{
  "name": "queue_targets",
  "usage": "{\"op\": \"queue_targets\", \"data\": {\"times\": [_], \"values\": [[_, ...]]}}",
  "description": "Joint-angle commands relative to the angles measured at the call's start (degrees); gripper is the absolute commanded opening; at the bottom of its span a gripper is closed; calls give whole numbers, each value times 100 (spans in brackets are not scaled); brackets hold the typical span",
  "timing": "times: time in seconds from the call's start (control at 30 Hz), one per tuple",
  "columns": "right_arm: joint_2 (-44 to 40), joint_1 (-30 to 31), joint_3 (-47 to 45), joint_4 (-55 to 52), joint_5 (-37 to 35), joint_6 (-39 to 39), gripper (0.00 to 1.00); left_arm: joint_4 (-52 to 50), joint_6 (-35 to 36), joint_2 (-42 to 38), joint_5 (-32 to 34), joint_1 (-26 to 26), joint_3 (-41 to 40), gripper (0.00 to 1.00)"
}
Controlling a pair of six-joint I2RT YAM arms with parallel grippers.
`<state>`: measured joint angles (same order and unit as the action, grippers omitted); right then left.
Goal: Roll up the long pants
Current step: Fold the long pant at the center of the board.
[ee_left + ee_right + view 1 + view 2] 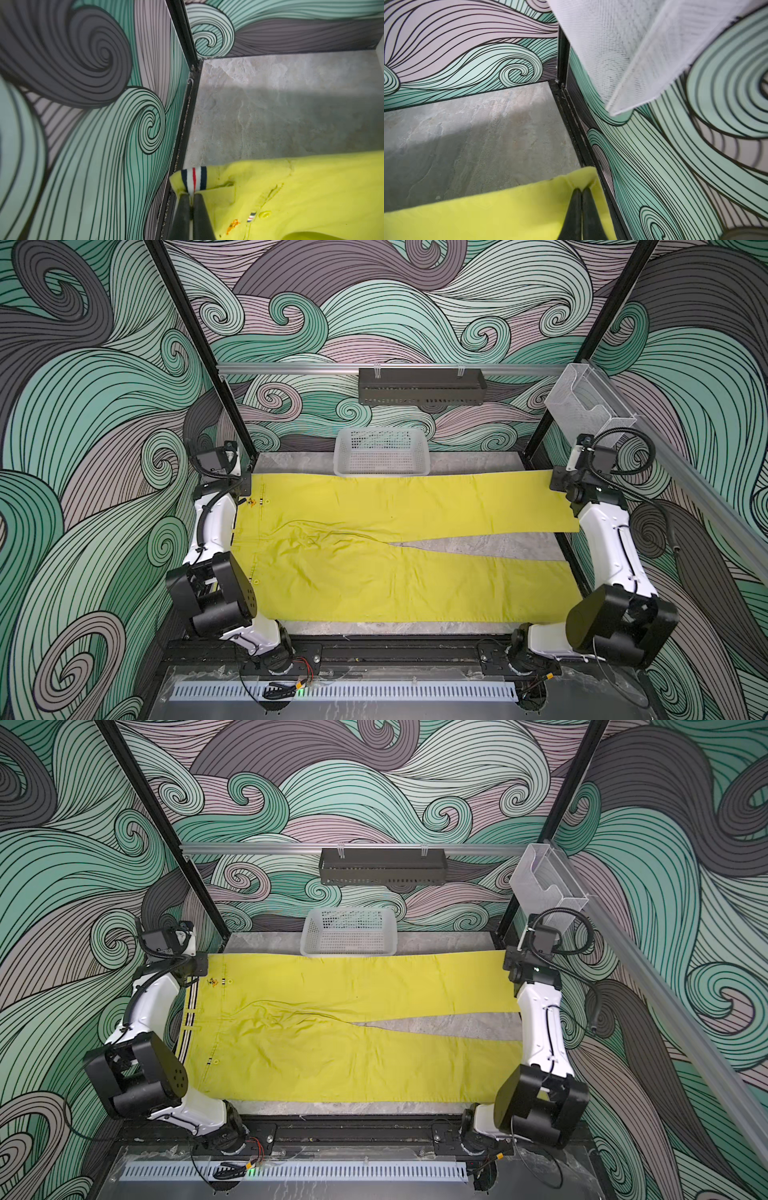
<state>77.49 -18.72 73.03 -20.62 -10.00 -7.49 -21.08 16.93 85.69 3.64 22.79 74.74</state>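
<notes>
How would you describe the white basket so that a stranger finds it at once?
Find the yellow-green long pants spread across the grey table. The white basket stands at the middle of their far edge. Unlike the black tray hanging on the rail above, it is white, full of holes and stands on the table.

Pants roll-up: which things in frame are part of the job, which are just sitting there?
Job:
- long pants, spread flat
- left gripper, shut on the waistband corner
- right gripper, shut on a leg-hem corner

Just sitting there:
- white basket, empty
- black rack on the rail
- clear holder
</notes>
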Motion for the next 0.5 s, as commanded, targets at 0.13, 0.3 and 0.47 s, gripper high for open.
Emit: {"op": "queue_targets", "data": {"times": [0.13,0.3,0.47], "values": [[-762,-583,-746,1261,306,525,0,973,-629,-1219,-276,160,-1187,0],[-973,-728,-1274,1581,467,941,0,1600,-1306,-1913,-6,344,-2129,0],[-1147,-718,-1882,2048,849,1195,0,1633,-1535,-2070,-88,425,-2272,0]]}}
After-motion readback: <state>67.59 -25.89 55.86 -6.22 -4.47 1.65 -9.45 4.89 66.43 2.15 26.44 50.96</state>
